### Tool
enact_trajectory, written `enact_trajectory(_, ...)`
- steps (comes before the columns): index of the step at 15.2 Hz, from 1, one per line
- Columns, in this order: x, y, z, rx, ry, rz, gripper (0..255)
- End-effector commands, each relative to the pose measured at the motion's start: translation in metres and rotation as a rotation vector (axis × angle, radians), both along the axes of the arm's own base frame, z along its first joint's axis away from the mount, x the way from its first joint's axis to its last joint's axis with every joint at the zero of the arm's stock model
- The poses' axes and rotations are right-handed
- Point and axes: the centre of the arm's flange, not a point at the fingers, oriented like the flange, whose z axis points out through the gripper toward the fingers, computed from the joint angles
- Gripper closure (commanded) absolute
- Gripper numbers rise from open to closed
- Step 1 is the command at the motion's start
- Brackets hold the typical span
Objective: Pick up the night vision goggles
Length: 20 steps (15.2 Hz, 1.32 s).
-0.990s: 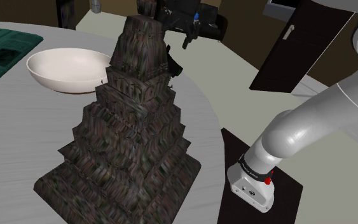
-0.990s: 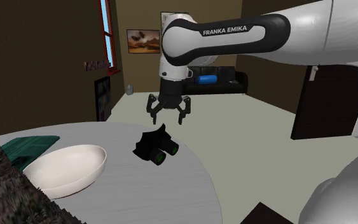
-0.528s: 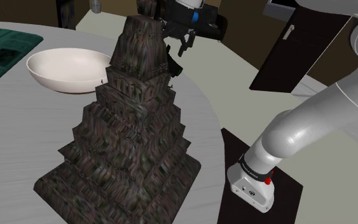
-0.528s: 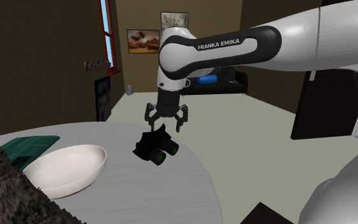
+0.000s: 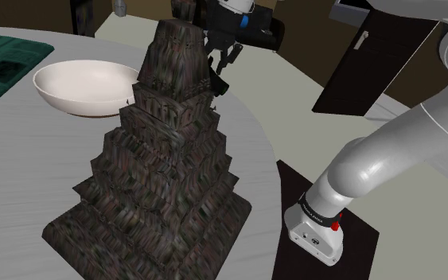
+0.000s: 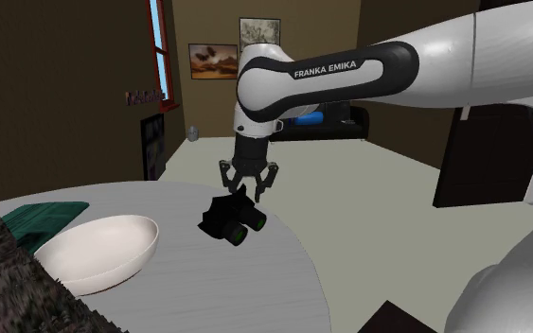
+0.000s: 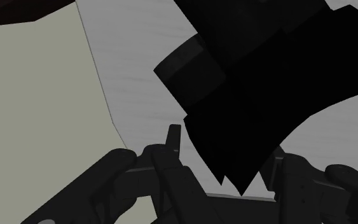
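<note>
1. The goggles [image 6: 232,221] lie on the round grey table [image 6: 264,284], a little left of the centre of the second exterior view. They are black, and their two greenish lenses face the lower right of the frame.
2. The gripper [image 6: 249,193] hangs straight down at the centre of that view, just above the raised rear part of the goggles. The white arm [image 6: 416,66] sweeps in from the upper right.
3. The jaws stand moderately apart and hold nothing. In the wrist view a pointed black corner of the goggles lies in the gap between the fingers [image 7: 173,137] (black against black, so I cannot tell whether either finger touches it).
4. A white bowl [image 6: 98,251] sits at the lower left of the second exterior view, near the goggles but apart from them. A dark green mat [image 6: 42,218] lies flat on the table just beyond the bowl, toward the left edge.
5. In the shoulder view a dark stepped tower [image 5: 166,159] stands at the centre of the frame and hides most of the goggles. A small black part of them shows beside its upper right edge, beneath the gripper at top centre.
6. The arm's base rests on the dark stand [image 5: 290,191] at the lower right of the shoulder view.
7. Across the upper part of the second exterior view are a black couch [image 6: 335,121], a red-framed window [image 6: 158,57] and a framed picture [image 6: 212,60].
</note>
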Motion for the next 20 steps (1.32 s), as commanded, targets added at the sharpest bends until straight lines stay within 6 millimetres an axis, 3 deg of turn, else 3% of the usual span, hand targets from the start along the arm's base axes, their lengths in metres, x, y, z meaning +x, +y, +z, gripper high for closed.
enact_trajectory(1,0.000,0.000,-0.001,0.000,0.002,0.001,255)
enact_trajectory(4,0.001,0.000,-0.001,0.000,0.002,0.001,255)
enact_trajectory(20,0.001,0.000,0.079,0.000,0.002,0.001,255)
